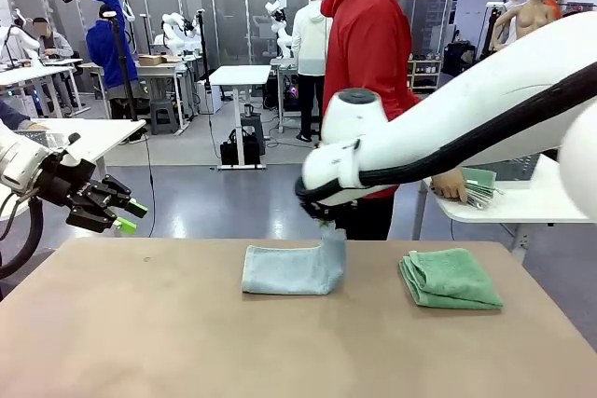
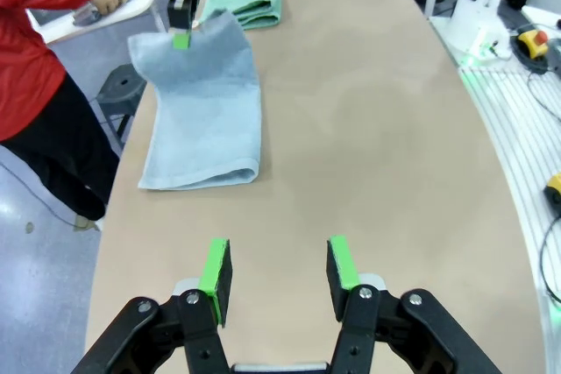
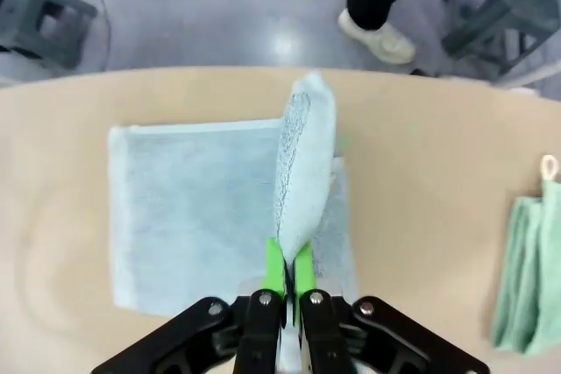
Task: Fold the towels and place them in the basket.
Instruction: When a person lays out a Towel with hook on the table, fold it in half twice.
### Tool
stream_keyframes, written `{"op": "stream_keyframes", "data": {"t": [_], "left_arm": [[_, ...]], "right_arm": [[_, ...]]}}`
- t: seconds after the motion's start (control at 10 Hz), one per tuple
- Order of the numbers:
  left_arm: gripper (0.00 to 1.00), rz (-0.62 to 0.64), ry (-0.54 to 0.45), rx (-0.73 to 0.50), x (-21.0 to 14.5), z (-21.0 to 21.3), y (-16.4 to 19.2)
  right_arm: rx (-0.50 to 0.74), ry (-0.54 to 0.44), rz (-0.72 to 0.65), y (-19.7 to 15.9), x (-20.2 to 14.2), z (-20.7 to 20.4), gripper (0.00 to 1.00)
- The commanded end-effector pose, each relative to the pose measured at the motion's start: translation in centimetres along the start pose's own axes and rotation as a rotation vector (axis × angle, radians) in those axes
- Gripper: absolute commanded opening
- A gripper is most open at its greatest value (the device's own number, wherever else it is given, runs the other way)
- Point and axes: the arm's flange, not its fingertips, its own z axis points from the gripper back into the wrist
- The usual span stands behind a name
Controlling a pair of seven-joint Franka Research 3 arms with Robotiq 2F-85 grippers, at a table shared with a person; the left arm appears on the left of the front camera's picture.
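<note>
The pale blue-grey towel [image 1: 289, 269] lies on the table's far middle, its right end pulled up off the surface. My right gripper [image 1: 326, 223] is shut on that raised end; in the right wrist view the cloth [image 3: 302, 164] rises from between the green pads [image 3: 274, 271]. The left wrist view shows the same towel [image 2: 206, 111] and the right gripper [image 2: 181, 32] pinching its far corner. The mint green towel [image 1: 451, 279] sits folded at the table's right. My left gripper [image 1: 129, 215] hangs open above the table's left edge, its pads [image 2: 216, 271] apart over bare tabletop.
A person in a red hoodie [image 1: 371, 44] stands at the far side, one hand [image 1: 451, 187] on items on a white side table [image 1: 522, 200]. The brown table [image 1: 187, 342] has free room in front. A stool [image 3: 42, 13] stands on the floor beyond.
</note>
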Motion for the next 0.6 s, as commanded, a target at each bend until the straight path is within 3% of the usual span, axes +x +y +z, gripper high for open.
{"op": "stream_keyframes", "data": {"t": [0.0, 0.2, 0.5], "left_arm": [[0.57, -0.019, 0.000, 0.001, -0.1, 0.1, 0.0], [0.57, -0.019, 0.000, 0.001, -0.1, 0.1, 0.0], [0.57, -0.019, 0.000, 0.001, -0.1, 0.1, 0.0]], "right_arm": [[-0.022, 0.039, -0.015, 5.5, 2.0, -1.5, 0.00], [0.021, 0.062, 0.007, 9.5, 1.9, -2.4, 0.00], [0.049, 0.099, 0.027, 11.5, 1.4, -5.0, 0.00]]}}
